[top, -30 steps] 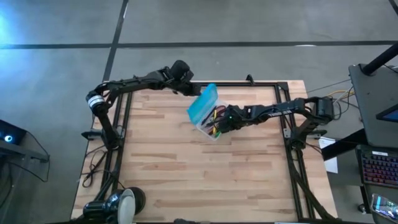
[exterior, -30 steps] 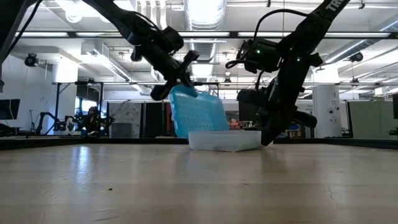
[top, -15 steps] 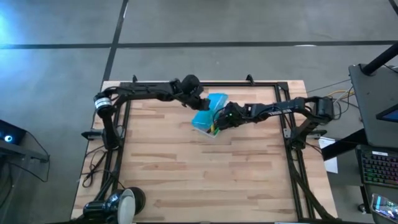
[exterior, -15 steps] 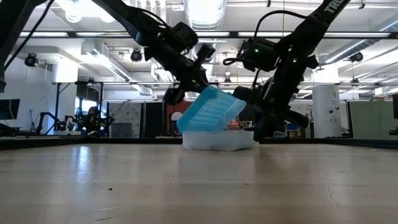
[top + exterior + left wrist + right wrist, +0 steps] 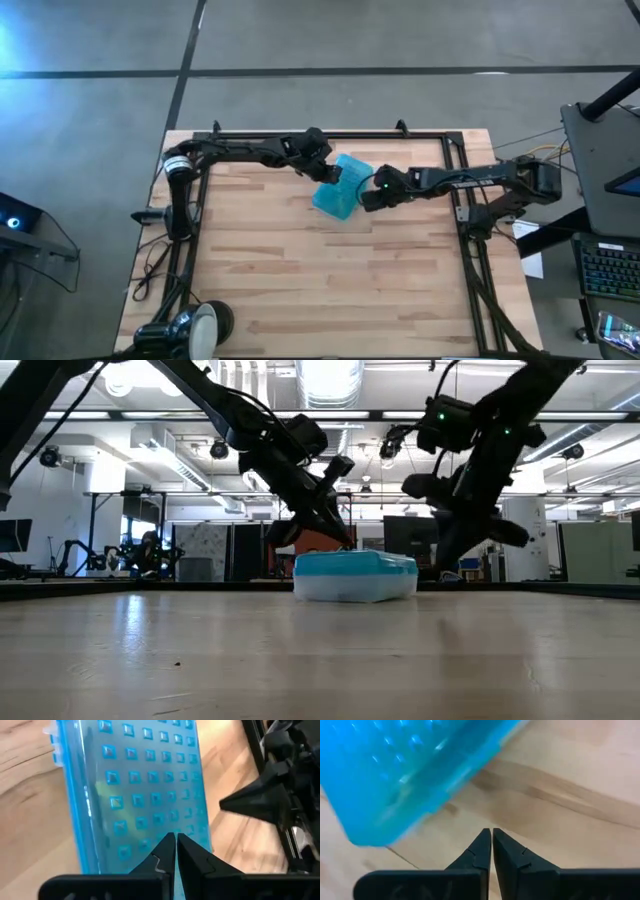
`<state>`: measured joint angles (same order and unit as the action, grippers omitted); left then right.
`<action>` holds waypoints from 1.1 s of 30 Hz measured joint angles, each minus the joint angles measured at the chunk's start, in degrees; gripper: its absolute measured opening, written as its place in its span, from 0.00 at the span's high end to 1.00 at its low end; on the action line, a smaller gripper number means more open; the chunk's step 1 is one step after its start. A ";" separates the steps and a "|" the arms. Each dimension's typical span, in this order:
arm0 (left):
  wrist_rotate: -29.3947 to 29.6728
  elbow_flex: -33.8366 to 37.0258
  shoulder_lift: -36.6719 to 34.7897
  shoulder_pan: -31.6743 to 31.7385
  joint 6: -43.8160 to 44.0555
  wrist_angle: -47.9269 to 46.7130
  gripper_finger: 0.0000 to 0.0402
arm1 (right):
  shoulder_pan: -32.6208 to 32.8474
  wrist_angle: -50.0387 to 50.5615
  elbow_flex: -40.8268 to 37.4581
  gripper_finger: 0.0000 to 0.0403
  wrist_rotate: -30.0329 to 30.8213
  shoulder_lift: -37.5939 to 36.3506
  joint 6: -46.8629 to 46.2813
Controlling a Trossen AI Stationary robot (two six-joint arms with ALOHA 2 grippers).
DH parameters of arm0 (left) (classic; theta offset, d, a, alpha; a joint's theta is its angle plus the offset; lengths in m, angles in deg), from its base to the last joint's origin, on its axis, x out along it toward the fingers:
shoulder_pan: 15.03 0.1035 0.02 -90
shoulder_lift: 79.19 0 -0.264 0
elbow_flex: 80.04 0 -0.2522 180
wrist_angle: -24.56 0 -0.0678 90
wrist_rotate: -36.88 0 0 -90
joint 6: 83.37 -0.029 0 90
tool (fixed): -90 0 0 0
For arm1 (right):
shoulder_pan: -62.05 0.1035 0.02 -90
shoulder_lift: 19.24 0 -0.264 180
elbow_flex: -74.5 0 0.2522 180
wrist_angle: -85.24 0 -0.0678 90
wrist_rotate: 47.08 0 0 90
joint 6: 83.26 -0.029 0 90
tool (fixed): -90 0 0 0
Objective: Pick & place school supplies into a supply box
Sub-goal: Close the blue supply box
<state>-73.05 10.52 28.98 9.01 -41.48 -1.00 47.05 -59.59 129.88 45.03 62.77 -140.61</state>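
Fingertips first: on my left wrist feed the left gripper (image 5: 175, 851) has its two dark fingers (image 5: 159, 855) pressed together with only a thin seam between them, clenched on nothing, tips resting right over the teal lid of the supply box (image 5: 145, 790). On my right wrist feed the right gripper (image 5: 491, 851) looks the same, fingers (image 5: 479, 851) drawn tight with nothing held, hanging over bare wood just beside the box's blue edge (image 5: 415, 775).

From above I see the left gripper (image 5: 328, 172) at the box's far-left corner, touching or nearly touching the lid. The right gripper (image 5: 366, 197) sits just off the box's right side, apart from it by a sliver of table. The level camera shows the left gripper (image 5: 342, 535) coming down onto the lid's top and the right gripper (image 5: 452, 550) lifted behind and to the side of the box.

The supply box (image 5: 340, 187) lies closed and flat on the wooden table (image 5: 300, 290), turned at an angle, in the far middle part between the two arms. Its teal half is on top, with a clear half under it in the level view (image 5: 356, 575). Through the studded lid I make out a yellowish shape (image 5: 102, 792) inside; I cannot tell which item it is.
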 joint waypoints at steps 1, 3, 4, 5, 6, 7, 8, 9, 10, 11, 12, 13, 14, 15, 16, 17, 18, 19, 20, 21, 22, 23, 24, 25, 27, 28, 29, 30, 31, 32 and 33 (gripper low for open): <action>0.04 -0.05 0.65 -0.04 0.02 0.59 1.00 | -0.45 -2.58 -0.75 0.97 -1.31 0.32 -1.12; 0.14 -0.13 2.06 -0.10 0.04 0.56 1.00 | -0.99 -7.29 -1.42 0.97 -2.35 1.40 -3.10; 0.02 -0.14 2.88 -0.18 0.15 0.62 1.00 | -1.02 -8.48 -1.46 0.97 -2.11 2.12 -3.55; -0.41 -0.29 3.52 -0.23 0.38 1.00 1.00 | -1.26 -9.30 -1.46 0.97 -1.80 2.70 -3.68; -0.63 -0.35 3.91 -0.28 0.44 1.32 1.00 | -1.32 -9.87 -1.46 0.97 -1.43 3.34 -3.75; -0.86 -0.35 4.39 -0.38 0.50 1.34 1.00 | -1.52 -10.13 -1.28 0.97 -0.99 4.11 -3.75; -1.65 -0.37 4.78 -0.40 0.73 1.33 1.00 | -1.90 -10.61 -0.97 0.97 -0.91 4.83 -3.68; -2.06 -0.45 5.14 -0.51 0.76 1.40 1.00 | -2.20 -11.18 -0.74 0.97 -0.94 5.51 -3.34; -2.02 -0.46 5.25 -0.66 0.78 1.37 1.00 | -2.36 -11.78 -0.66 0.97 -1.16 6.34 -3.26; -1.94 -0.46 5.24 -0.78 0.79 1.22 1.00 | -2.44 -12.61 -0.61 0.97 -1.05 7.07 -3.16; -1.95 -0.44 5.08 -0.84 0.76 0.97 1.00 | -2.53 -13.33 -0.61 0.97 -0.86 7.53 -3.12; -1.94 -0.41 5.02 -0.84 0.74 0.65 1.00 | -2.61 -14.11 -0.61 0.97 -0.80 8.10 -3.09; -1.80 -0.39 4.91 -0.86 0.76 0.27 1.00 | -2.87 -15.08 -0.61 0.97 -0.90 8.65 -2.95; -1.78 -0.37 4.83 -0.86 0.76 0.21 1.00 | -3.09 -15.50 -0.61 0.97 -1.15 8.93 -2.74; -1.79 -0.37 4.82 -0.86 0.76 0.20 1.00 | -3.33 -15.56 -0.61 0.97 -1.27 9.35 -2.49; -1.74 -0.43 4.82 -0.86 0.76 0.22 1.00 | -3.57 -15.54 -0.61 0.97 -1.27 9.74 -2.18; -1.77 -0.63 4.86 -0.87 0.76 0.20 1.00 | -3.74 -15.17 -0.61 0.97 -1.24 9.88 -1.75; -1.80 -0.88 4.92 -0.90 0.76 0.19 1.00 | -3.85 -14.27 -0.63 0.97 -1.20 9.60 -1.25; -1.76 -1.26 4.93 -0.94 0.51 -0.17 1.00 | -3.85 -13.25 -0.61 0.97 -1.10 9.05 -0.79; -1.55 -1.71 4.93 -0.98 -0.01 -0.88 1.00 | -3.85 -12.06 -0.60 0.97 -1.00 8.28 -0.22; -1.27 -2.31 4.93 -1.01 -0.60 -1.83 1.00 | -3.85 -10.36 -0.59 0.97 -0.86 7.43 0.55; -0.70 -2.83 4.74 -1.02 -1.19 -2.96 1.00 | -3.82 -8.25 -0.59 0.97 -0.73 6.45 1.35; 0.19 -3.10 4.34 -1.04 -1.58 -4.20 1.00 | -3.79 -6.64 -0.61 0.97 -0.54 5.35 1.98; 1.34 -3.27 4.13 -1.08 -1.75 -5.50 1.00 | -3.77 -5.44 -0.61 0.97 -0.37 4.25 2.37; 1.89 -3.37 3.36 -1.06 -1.77 -7.56 1.00 | -4.02 -3.28 -0.61 0.97 0.89 1.91 3.40; 2.09 -3.37 3.21 -1.13 -2.01 -8.45 1.00 | -4.22 -2.80 -0.61 0.97 1.57 1.02 3.63; 2.26 -3.23 3.10 -1.30 -2.42 -9.02 1.00 | -4.59 -2.93 -0.59 0.97 2.10 0.39 3.66; 2.37 -3.07 3.05 -1.50 -2.59 -9.15 1.00 | -5.08 -3.01 -0.59 0.97 2.19 -0.15 3.65; 2.55 -3.04 3.03 -1.81 -2.58 -9.28 1.00 | -5.47 -3.06 -0.59 0.97 2.16 -0.36 3.64; 2.50 -3.04 3.03 -2.20 -2.42 -9.25 1.00 | -5.76 -3.62 -0.59 0.97 2.09 -0.43 3.61; 2.30 -3.04 3.01 -2.70 -2.09 -9.24 1.00 | -6.03 -4.22 -0.59 0.97 1.80 -0.41 3.57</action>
<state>-70.75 7.48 31.99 6.31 -43.56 -10.24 41.03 -63.81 129.29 46.84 62.36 -137.03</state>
